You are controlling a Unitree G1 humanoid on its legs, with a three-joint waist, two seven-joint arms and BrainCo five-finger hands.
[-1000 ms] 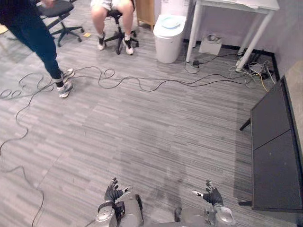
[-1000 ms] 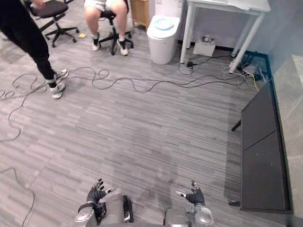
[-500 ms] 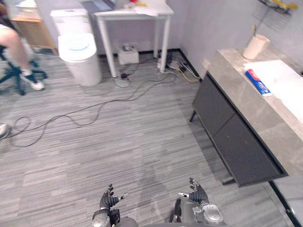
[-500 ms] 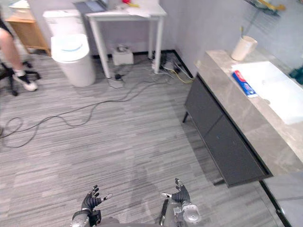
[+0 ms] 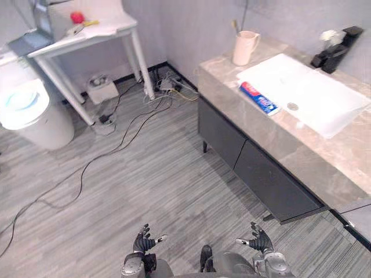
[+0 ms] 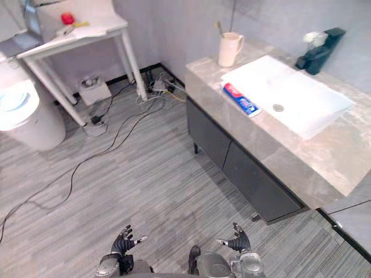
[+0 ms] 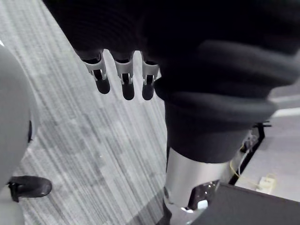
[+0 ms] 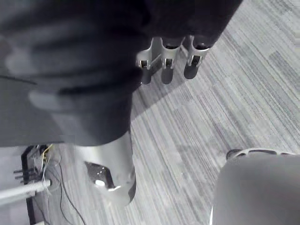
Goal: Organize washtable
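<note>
Your left robot hand and right robot hand hang spread, empty; walk closer so the counter and toothpaste tube, well ahead of them, come within reach.

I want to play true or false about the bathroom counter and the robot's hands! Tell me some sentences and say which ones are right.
1. The toothpaste tube lies flat on the counter, right next to the sink. True.
2. The cup stands inside the sink. False: it stands upright on the counter near its far corner, outside the sink.
3. The left robot hand is holding the toothpaste tube. False: it is open and empty, low over the floor, and so is the right robot hand.
4. The faucet behind the sink is black. True.
</note>
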